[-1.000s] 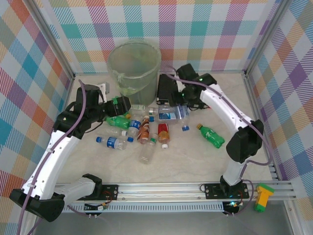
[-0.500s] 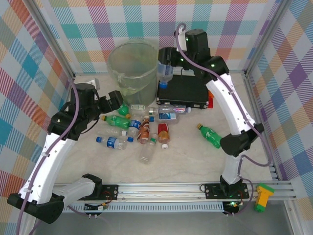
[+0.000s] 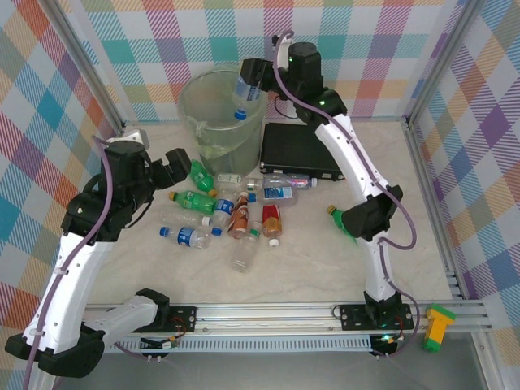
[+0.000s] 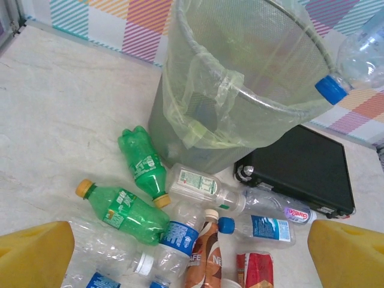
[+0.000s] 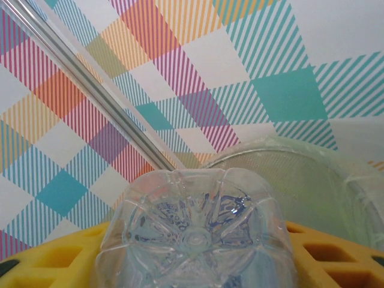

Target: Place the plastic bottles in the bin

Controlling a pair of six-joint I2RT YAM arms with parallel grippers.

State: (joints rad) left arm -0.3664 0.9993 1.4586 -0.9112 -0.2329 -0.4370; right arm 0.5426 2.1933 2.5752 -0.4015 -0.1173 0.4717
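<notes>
R gripper (image 3: 250,80) clamped on clear blue-cap bottle (image 3: 243,99), cap down, at bin (image 3: 199,122) rim 3 o'clock; L gripper (image 3: 180,165) spread wide above loose bottles (image 3: 195,201), bin's 7 o'clock.

Top external: I look down from high behind both arm bases (image 3: 357,315), toward the far checked wall (image 3: 349,49); the whole table (image 3: 325,268) fits in frame.
Left wrist: I look forward and down, fairly near, at the bin (image 4: 198,90) and the bottles (image 4: 129,213) lying beside it.
Right wrist: I sit right against the base of a clear bottle (image 5: 195,234), facing the wall.
Shared: the bin and that clear bottle appear in all three of my views.
</notes>
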